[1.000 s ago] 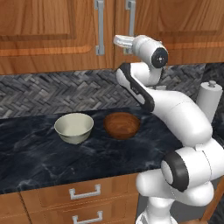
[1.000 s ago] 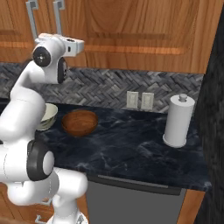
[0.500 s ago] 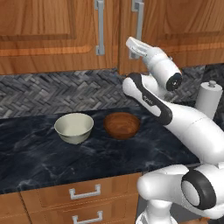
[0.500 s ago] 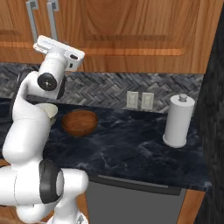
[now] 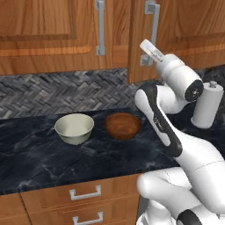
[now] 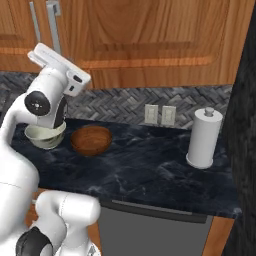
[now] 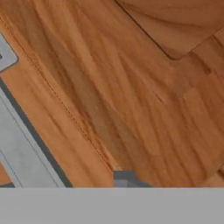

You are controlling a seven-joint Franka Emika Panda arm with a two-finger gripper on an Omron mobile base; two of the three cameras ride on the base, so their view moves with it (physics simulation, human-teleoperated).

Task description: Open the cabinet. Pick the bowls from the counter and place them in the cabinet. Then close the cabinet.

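On the counter (image 5: 39,154) in front of me I see the cream bowl (image 5: 74,128) at left and the wooden bowl (image 5: 122,125) just right of it, apart. My arm is bent upward, its gripper (image 5: 146,49) raised at the right door's silver handle (image 5: 153,26) on the cabinet (image 5: 52,35) beyond. I cannot tell whether the jaws are parted or clamped.

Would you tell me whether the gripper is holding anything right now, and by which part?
It cannot be told: the gripper is up at the right cabinet door's handle, but no grip shows.
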